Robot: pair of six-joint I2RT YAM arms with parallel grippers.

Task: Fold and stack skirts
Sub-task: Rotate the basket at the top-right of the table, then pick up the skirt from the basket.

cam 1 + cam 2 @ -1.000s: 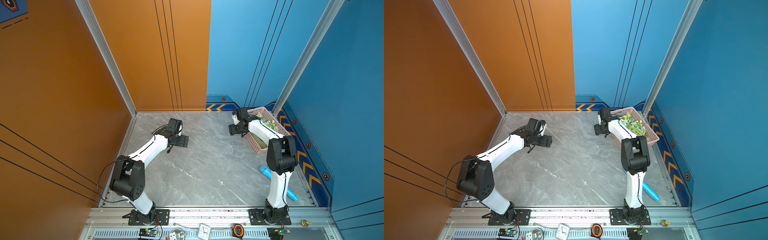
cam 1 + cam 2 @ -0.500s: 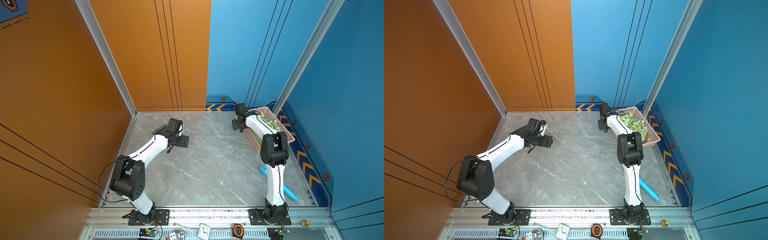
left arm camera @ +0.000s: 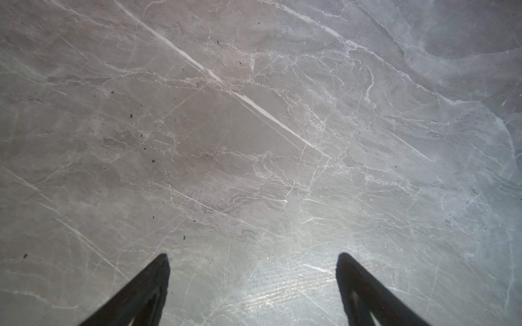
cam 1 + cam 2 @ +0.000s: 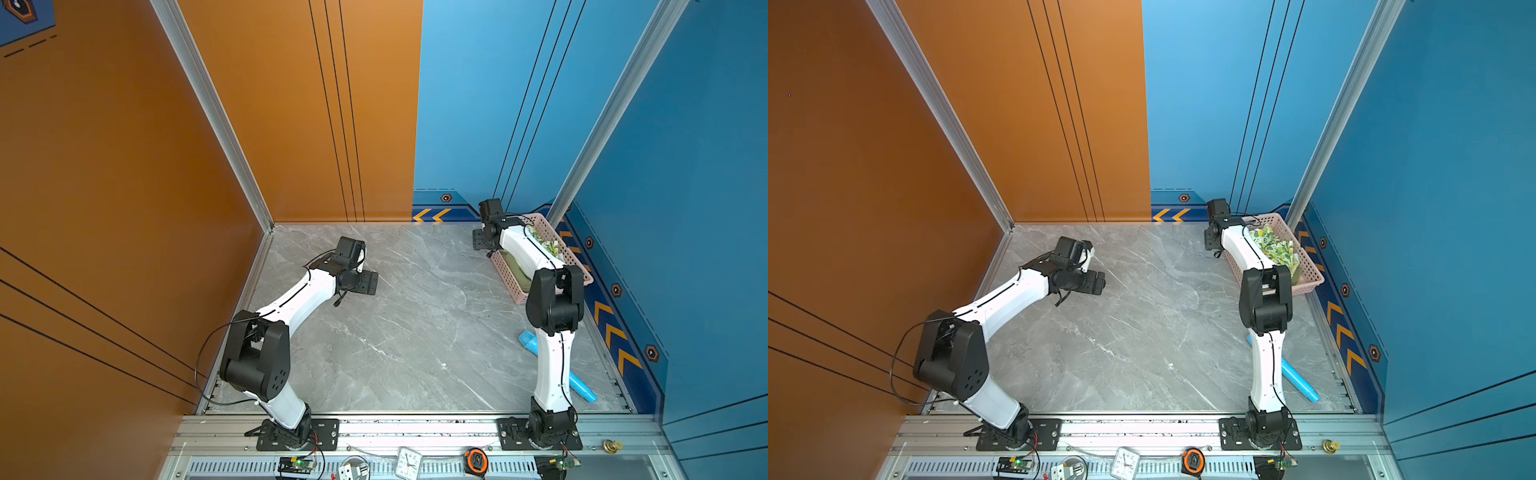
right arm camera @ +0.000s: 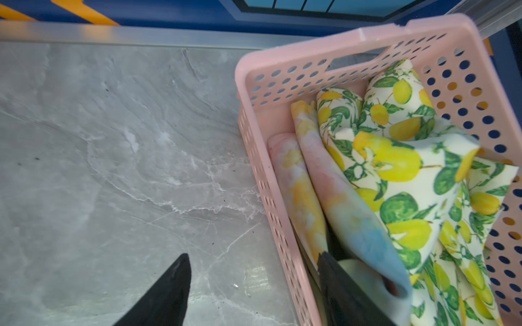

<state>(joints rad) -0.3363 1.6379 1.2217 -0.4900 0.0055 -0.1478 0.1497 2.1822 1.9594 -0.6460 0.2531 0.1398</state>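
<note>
Closest to the camera head, on the front rail, there's a small clock and an orange tape measure. A bit further in, a blue tube lies on the grey marble counter by the right arm's base.

Mid-counter, the left tool hangs over bare marble with its jaws spread wide and nothing between them.

All the action is in the far right corner. The pink basket sits there with the skirts bunched inside. The lemon skirt is on top, and the pastel skirt is rolled along the inner wall next to it. An olive green bit shows lower down in a top view.

The right tool is open and gripping nothing, and it straddles the basket wall. One finger is over the counter, and the other is inside the basket right under the pastel fold. I honestly can't tell if that finger touches the cloth.
</note>
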